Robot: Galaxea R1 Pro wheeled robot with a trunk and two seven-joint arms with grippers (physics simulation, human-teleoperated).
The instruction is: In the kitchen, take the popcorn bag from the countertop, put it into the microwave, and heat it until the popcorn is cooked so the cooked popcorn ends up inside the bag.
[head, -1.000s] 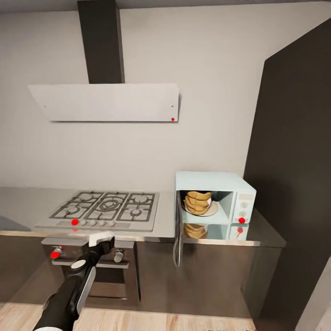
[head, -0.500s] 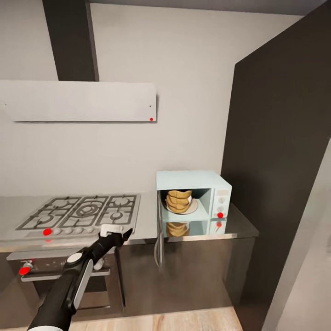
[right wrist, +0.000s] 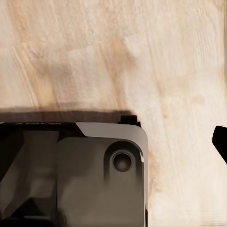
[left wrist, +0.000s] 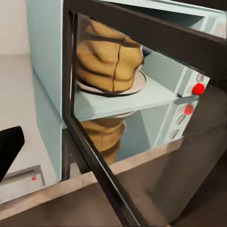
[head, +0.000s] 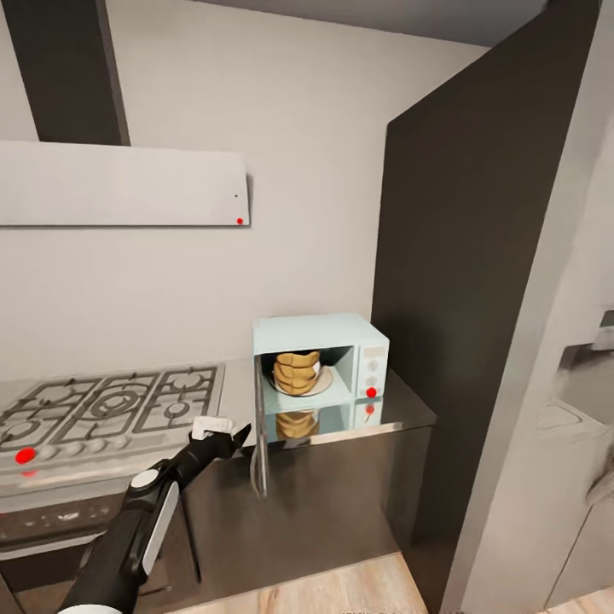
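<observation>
The pale mint-blue microwave [head: 320, 362] stands on the grey countertop [head: 401, 414] with its dark glass door [head: 259, 443] swung open toward me. Inside it the tan-orange popcorn bag [head: 297, 372] sits upright on a round plate; the left wrist view shows the popcorn bag [left wrist: 109, 59] close up behind the door's edge [left wrist: 101, 163]. No popcorn kernels are visible. My left gripper [head: 232, 438] is open and empty, just left of the open door and apart from it. A fingertip [right wrist: 220, 142] of my right gripper hangs over the floor, jaws apart and empty.
A gas hob [head: 111, 409] lies left of the microwave, under an extractor hood [head: 119, 183], with a black oven [head: 51, 529] below it. A tall dark-sided fridge [head: 460, 298] closes off the counter's right end. The wooden floor [right wrist: 142, 56] is beneath my right arm.
The whole head view has swung right, so the camera moved. My left gripper has gone from the hob's front edge to beside the open microwave door. The bag has stayed inside.
</observation>
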